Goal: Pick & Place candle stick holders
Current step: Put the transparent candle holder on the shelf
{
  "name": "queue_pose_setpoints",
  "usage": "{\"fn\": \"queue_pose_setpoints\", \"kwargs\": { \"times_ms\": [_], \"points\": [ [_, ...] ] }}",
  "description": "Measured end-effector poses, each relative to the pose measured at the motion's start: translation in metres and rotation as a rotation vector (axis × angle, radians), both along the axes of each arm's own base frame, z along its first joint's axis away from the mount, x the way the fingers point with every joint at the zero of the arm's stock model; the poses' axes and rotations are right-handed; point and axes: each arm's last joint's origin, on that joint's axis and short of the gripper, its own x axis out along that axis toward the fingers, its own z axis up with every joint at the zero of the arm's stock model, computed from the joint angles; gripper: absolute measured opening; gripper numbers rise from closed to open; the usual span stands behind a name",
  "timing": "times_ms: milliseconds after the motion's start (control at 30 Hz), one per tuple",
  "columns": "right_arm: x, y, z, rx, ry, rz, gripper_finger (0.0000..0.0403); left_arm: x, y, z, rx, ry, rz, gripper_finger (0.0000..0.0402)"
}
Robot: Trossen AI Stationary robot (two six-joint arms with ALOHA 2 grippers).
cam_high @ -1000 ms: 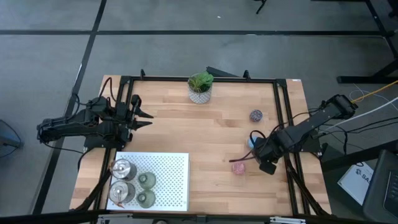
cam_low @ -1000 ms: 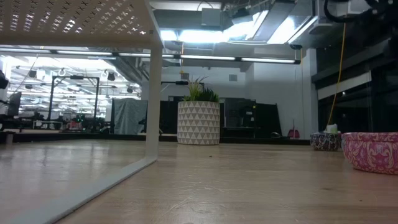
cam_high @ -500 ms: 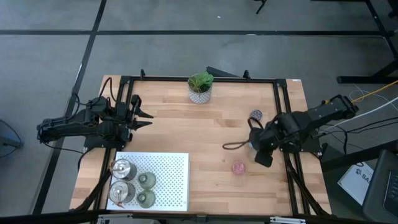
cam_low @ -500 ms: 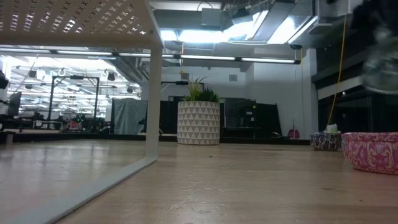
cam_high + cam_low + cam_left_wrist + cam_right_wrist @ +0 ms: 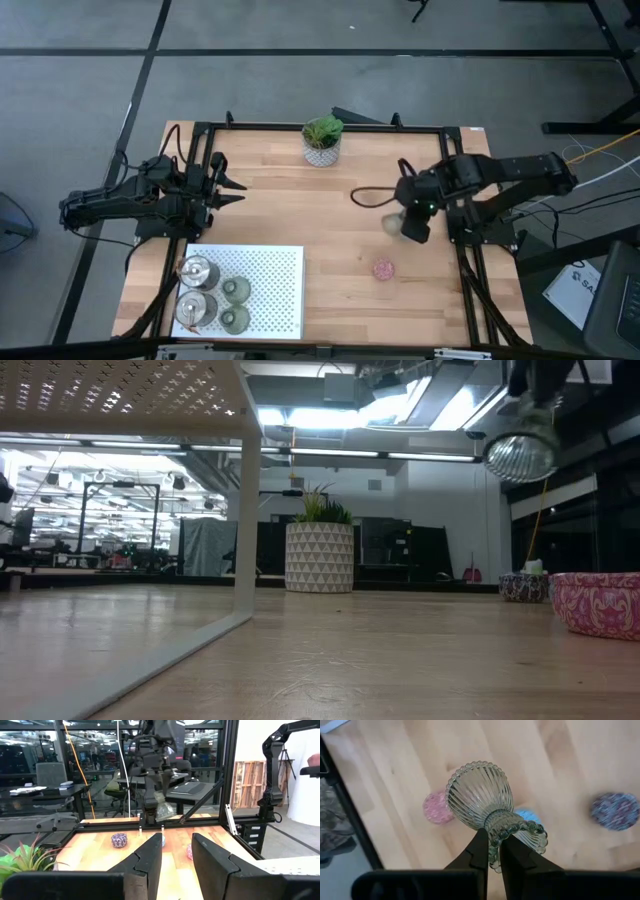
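Note:
My right gripper (image 5: 408,226) is shut on an olive-grey ribbed glass candle stick holder (image 5: 480,795), which hangs high over the table's right half (image 5: 520,455). Under it on the wood stand a pink holder (image 5: 383,269), a blue one (image 5: 525,815) and a speckled purple one (image 5: 616,811). Two silver holders (image 5: 197,288) and two olive-grey ones (image 5: 236,304) stand on a white perforated tray (image 5: 275,290) at the near left. My left gripper (image 5: 238,192) waits open above the table's left side, pointing level toward the right. My right gripper pinches the holder's beaded rim (image 5: 496,836), at the flared end nearest the wrist, between its two fingers. The fingers come from above, pointing steeply down. The holder hangs below them, lifted clear of the table and tilted, its other flared end (image 5: 479,790) turned downward.
A green plant in a white patterned pot (image 5: 322,141) stands at the far edge, in the middle. A black frame (image 5: 455,160) runs round the table. The tray's raised white leg (image 5: 247,520) shows in the low view. Bare wood lies between the tray and the right-hand holders.
My right gripper has risen and swung toward the table's far edge, turning at the wrist and tipping more steeply downward. The olive-grey holder has gone up with it, away from the pink holder, and now shows high in the low view.

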Motion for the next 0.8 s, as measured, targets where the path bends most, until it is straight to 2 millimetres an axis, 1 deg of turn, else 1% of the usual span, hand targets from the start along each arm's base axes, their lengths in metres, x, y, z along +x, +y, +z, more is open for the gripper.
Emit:
{"fn": "queue_pose_setpoints", "kwargs": {
  "times_ms": [267,400,467,533,733,800],
  "points": [
    [0.005,-0.022,0.001,-0.111,-0.037,0.025,0.0027,0.0,0.0,0.0,0.026,-0.004,0.001,0.0102],
    [0.017,-0.028,0.001,-0.167,-0.103,0.067,0.0027,0.0,0.0,0.0,0.027,-0.004,0.001,0.0102],
    [0.028,-0.03,-0.004,-0.188,-0.116,0.109,0.0027,0.0,0.0,0.0,0.027,-0.005,0.001,0.0102],
    [0.042,-0.032,-0.011,-0.21,-0.127,0.166,0.0027,0.0,0.0,0.0,0.027,-0.005,0.001,0.0102],
    [0.089,-0.039,-0.044,-0.264,-0.128,0.394,0.0027,0.0,0.0,0.001,0.022,-0.013,0.001,0.0102],
    [0.104,-0.042,-0.055,-0.288,-0.14,0.445,0.0027,0.0,0.0,0.001,0.02,-0.014,0.001,0.0102]
  ]
}}
